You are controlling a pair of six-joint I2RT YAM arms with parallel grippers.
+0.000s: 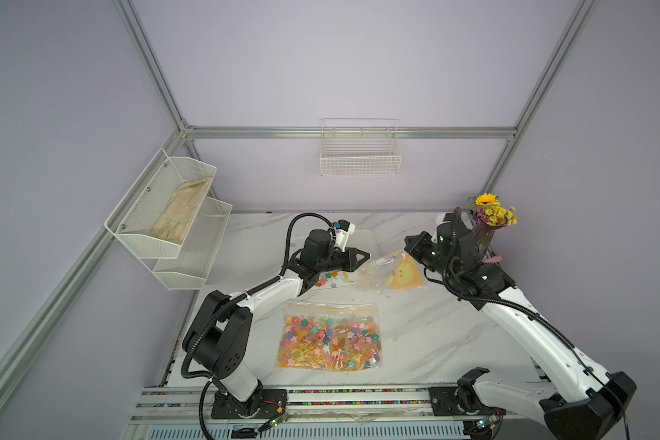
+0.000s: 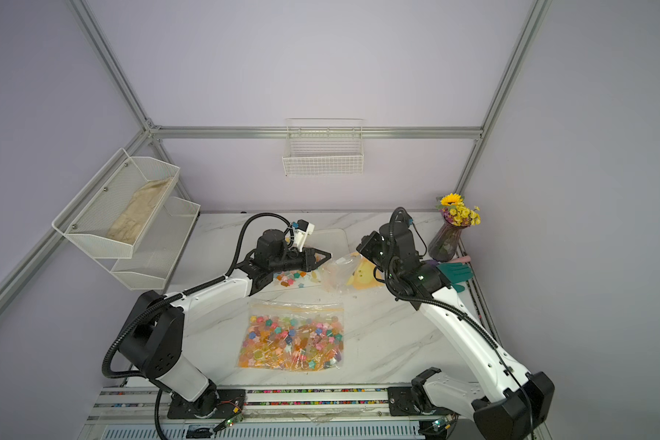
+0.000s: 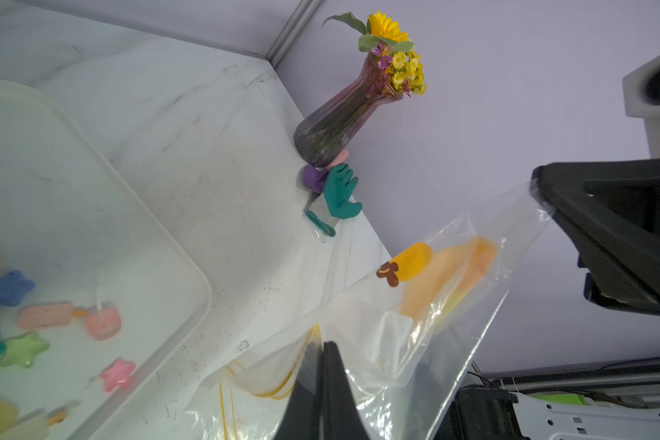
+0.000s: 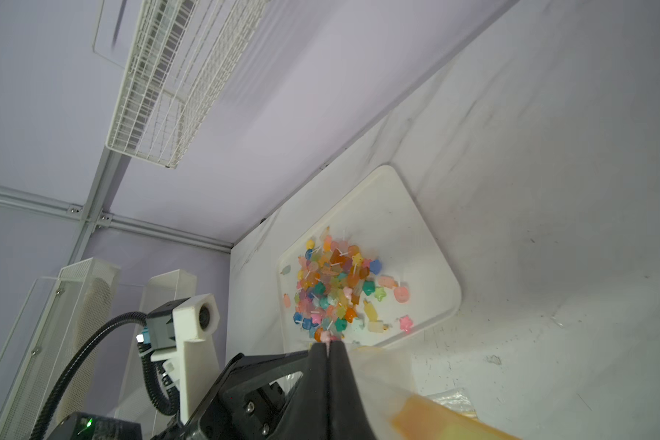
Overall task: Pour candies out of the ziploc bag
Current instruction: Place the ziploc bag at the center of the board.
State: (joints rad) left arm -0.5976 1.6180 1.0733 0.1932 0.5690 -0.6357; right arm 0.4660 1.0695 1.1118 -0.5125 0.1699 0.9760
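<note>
Looking at both wrists, you have your left gripper [image 3: 324, 347] and right gripper [image 4: 328, 344] each pinched shut on an edge of the ziploc bag [image 1: 382, 268], seemingly almost empty, while the candies [image 4: 332, 285] lie heaped on the white tray [image 4: 427, 266] beside it

Left arm [image 1: 260, 293] reaches forward and inward from its base, wrist level; right arm [image 1: 530, 324] extends to the back, its wrist turned toward the left one. Left gripper [image 1: 366, 255] and right gripper [image 4: 328, 346], jaws pressed together, each pinch an edge of one clear bag [image 1: 378, 272] held between them
</note>
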